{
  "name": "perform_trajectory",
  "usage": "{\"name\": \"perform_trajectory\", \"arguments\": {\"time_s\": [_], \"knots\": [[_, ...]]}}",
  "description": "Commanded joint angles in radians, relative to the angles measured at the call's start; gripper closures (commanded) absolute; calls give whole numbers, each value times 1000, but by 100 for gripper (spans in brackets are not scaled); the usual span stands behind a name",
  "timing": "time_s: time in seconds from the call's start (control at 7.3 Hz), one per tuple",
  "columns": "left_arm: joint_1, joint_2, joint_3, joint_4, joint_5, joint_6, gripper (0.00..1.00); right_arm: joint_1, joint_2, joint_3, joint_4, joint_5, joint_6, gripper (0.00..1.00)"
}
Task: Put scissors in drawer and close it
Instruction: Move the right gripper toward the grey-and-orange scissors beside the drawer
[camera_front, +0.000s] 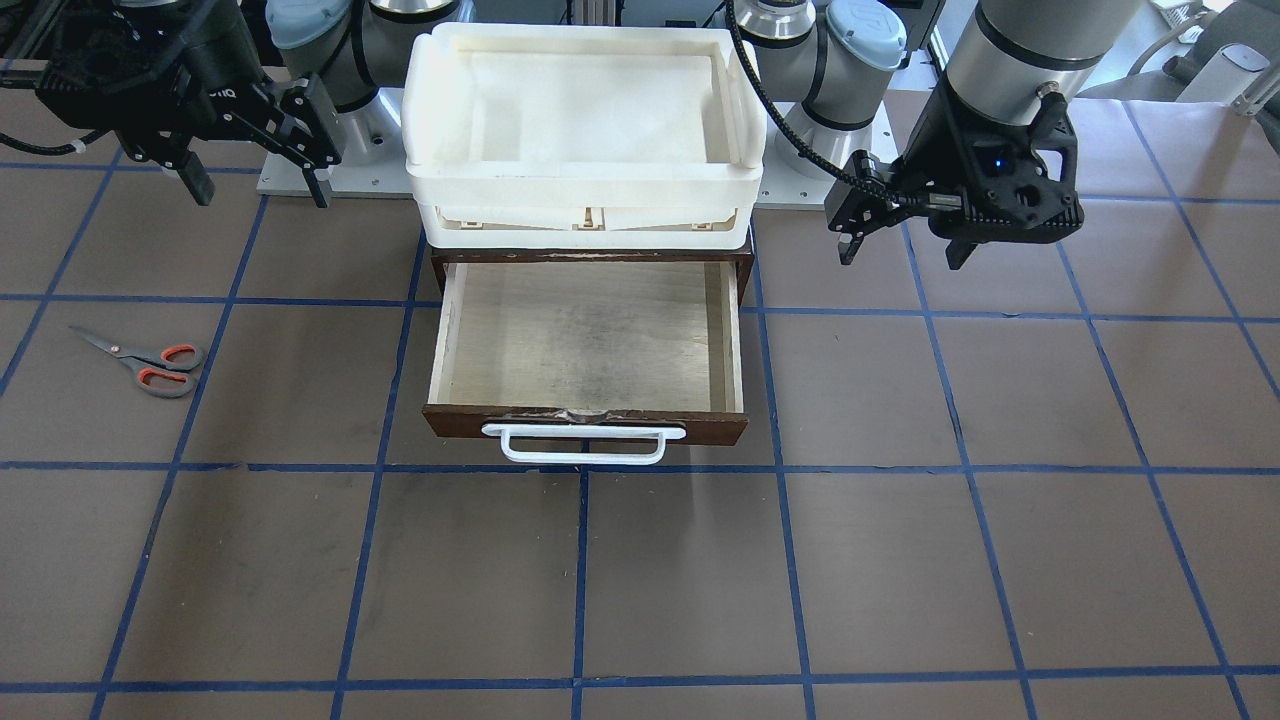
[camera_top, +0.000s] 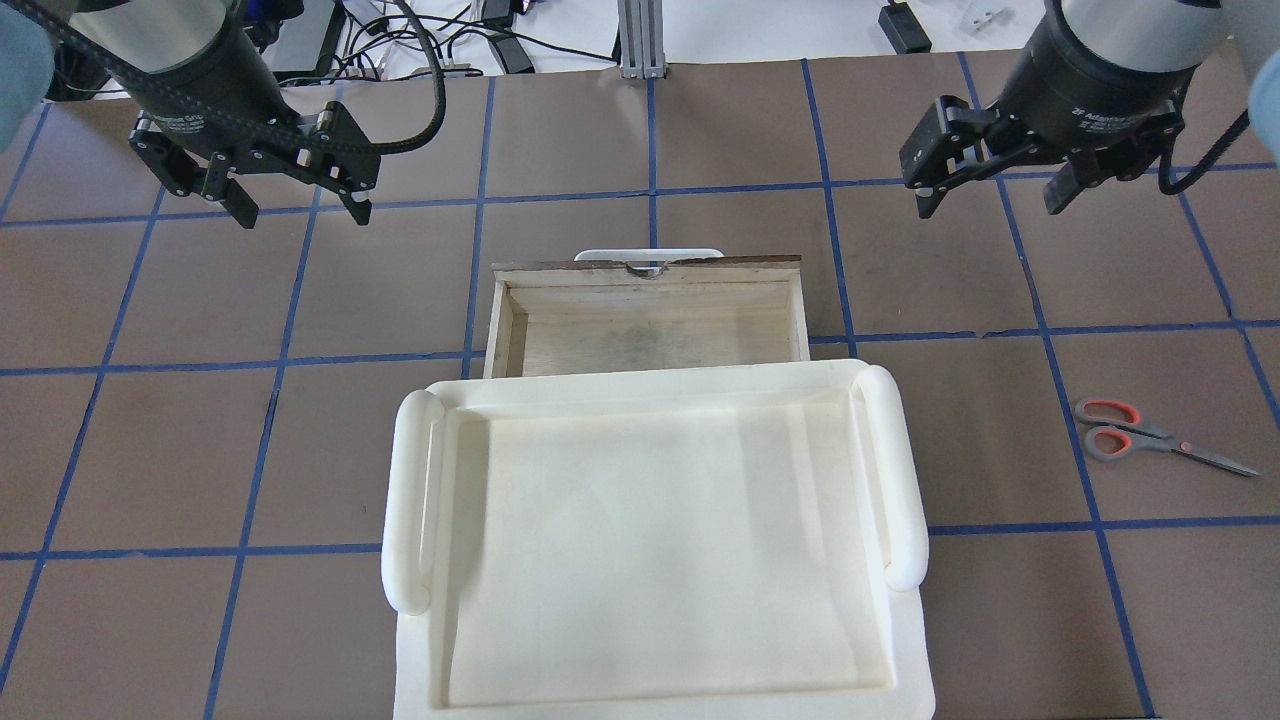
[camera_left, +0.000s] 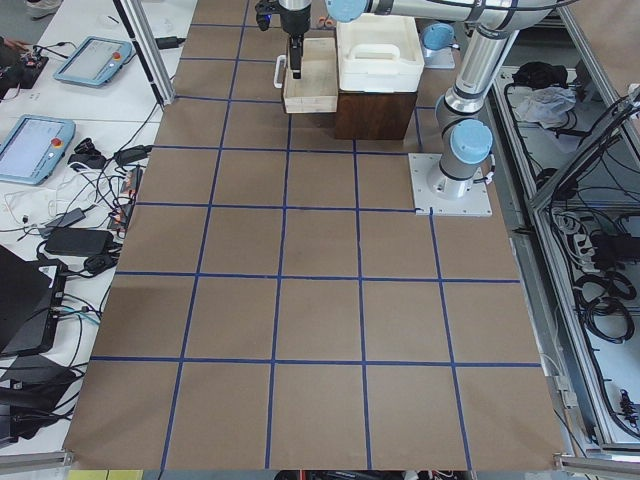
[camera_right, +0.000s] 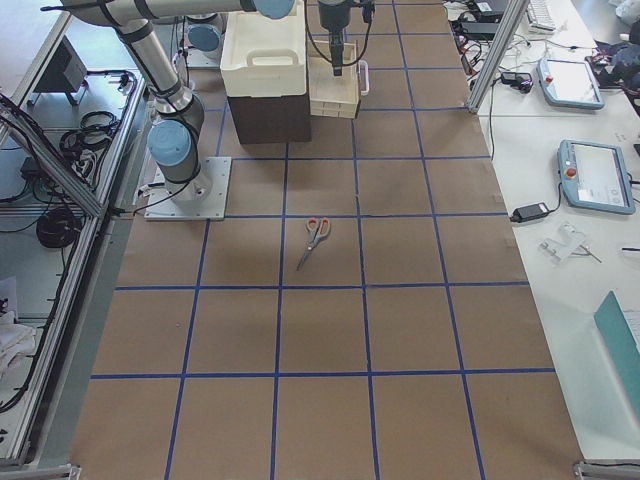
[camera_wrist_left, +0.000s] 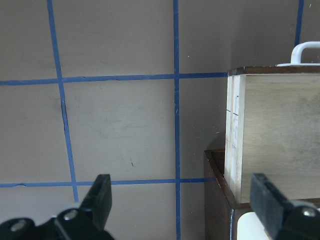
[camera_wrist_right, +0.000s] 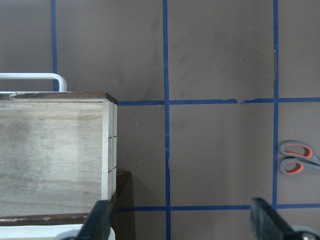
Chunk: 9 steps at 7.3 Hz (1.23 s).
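The drawer (camera_front: 590, 340) stands pulled well out of the dark cabinet (camera_right: 268, 118) at the centre of the front-facing view. Its pale floor is bare and its white bar handle (camera_front: 583, 445) faces the lower edge of the frame, so it looks ready to receive something without being opened further. A white tray (camera_front: 585, 180) sits on top of the cabinet and overhangs only the rear of the opening, leaving most of it free from above. The scissors (camera_front: 150, 365) lie flat on the table (camera_front: 700, 580) at the left of that view, well apart from the drawer. Their blades are together and point toward the upper left, and their grey, orange-lined loops are turned toward the drawer. The right gripper (camera_front: 262, 190) hangs above the table at the upper left with its fingers spread wide and nothing between them. In its wrist view the scissors' loops show only at the right edge, so it is not yet over them. Since it is on the scissors' side, it seems the natural one to fetch them, probably by the thicker loops. The left gripper (camera_front: 900, 255) hovers at the upper right beside the drawer's other flank, also spread and empty. It appears parked clear of the opening, and it could later push the front shut.
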Motion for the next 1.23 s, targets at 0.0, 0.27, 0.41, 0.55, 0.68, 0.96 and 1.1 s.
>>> {"name": "perform_trajectory", "arguments": {"time_s": [0.0,0.27,0.41,0.55,0.68,0.96,1.1], "knots": [[-2,0,0,-1,0,0,0,-6,0,-9,63,-3,-46,1],[-2,0,0,-1,-3,-2,0,-140,0,21,74,-2,-307,1],[-2,0,-2,-1,-3,-2,0,-231,-1,67,64,-3,-506,1],[-2,-3,-2,0,-5,-2,0,-303,3,100,69,-62,-701,0],[-2,-9,0,2,-9,-3,0,-389,5,167,40,-86,-839,1],[-3,-17,0,3,-8,-2,0,-518,20,367,-242,-85,-1147,1],[-3,-20,0,2,-9,-2,0,-584,31,469,-334,-77,-1316,1]]}}
